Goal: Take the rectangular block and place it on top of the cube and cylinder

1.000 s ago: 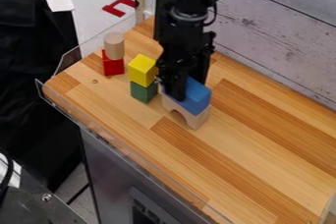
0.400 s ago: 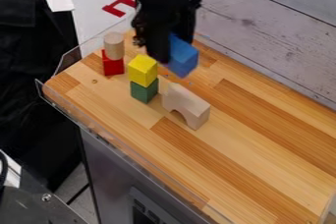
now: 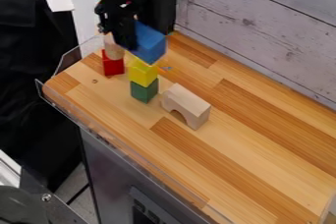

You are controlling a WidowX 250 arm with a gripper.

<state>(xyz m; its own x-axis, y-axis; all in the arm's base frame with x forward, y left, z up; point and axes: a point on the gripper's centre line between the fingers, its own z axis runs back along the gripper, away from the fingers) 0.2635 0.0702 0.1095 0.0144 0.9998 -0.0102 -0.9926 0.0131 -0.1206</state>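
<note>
The tool (image 3: 125,37) grasps the blue block (image 3: 148,44), raised close to the yellow cube (image 3: 142,73) and wooden cylinder (image 3: 113,51). Caution: off-centre lowering may leave one end unsupported and tip the block; striking the cylinder may topple it off the red cube (image 3: 113,66)
</note>
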